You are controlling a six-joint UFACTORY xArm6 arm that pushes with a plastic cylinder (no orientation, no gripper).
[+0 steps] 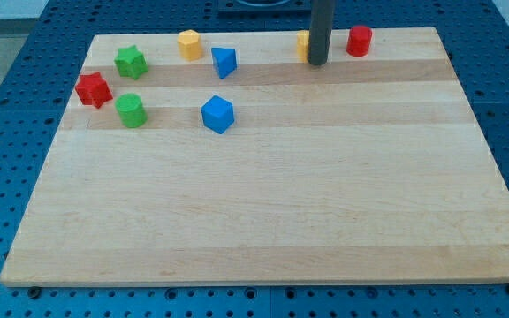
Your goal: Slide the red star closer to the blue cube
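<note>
The red star (93,89) lies near the board's left edge in the view's upper left. The blue cube (218,115) sits to its right, with a green cylinder (132,110) between them and slightly lower. My tip (316,63) is near the view's top, right of centre, far to the right of both blocks. It stands just in front of a yellow block (303,45), which the rod partly hides.
A green star (131,62), a yellow hexagonal block (189,43) and a blue triangular block (224,62) lie along the view's top left. A red cylinder (359,41) stands right of my tip. The wooden board (272,212) rests on a blue perforated table.
</note>
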